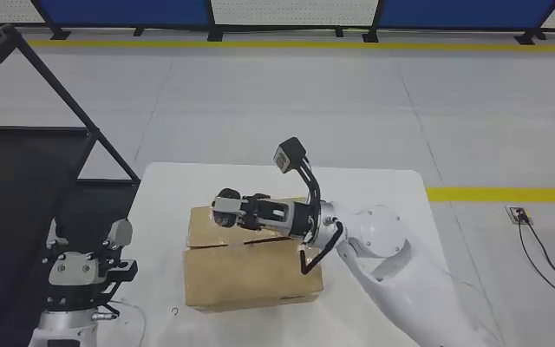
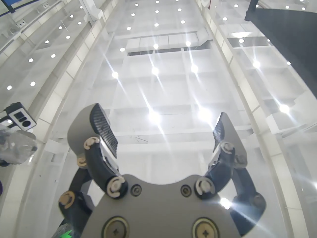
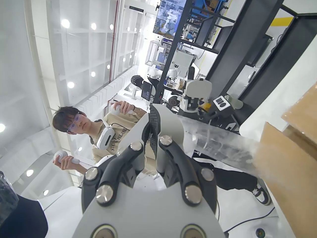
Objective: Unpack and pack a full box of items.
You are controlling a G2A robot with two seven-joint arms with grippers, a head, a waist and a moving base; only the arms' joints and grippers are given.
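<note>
Sealed carton, opening stage: the cardboard box [image 1: 251,269] stood closed near the middle of the worktop [image 1: 381,199]. My right end effector [image 1: 227,208] hung over its far corner, fingers pressed together on what I took for a clear strip [image 3: 218,142] of sealing tape stretched to the cardboard. The left end effector [image 2: 161,115] sat off the worktop's side, fingers wide apart, holding nothing. The risk, as I judged it — the strip tearing or slipping free, or a hard pull dragging the unbraced box toward the edge.
</note>
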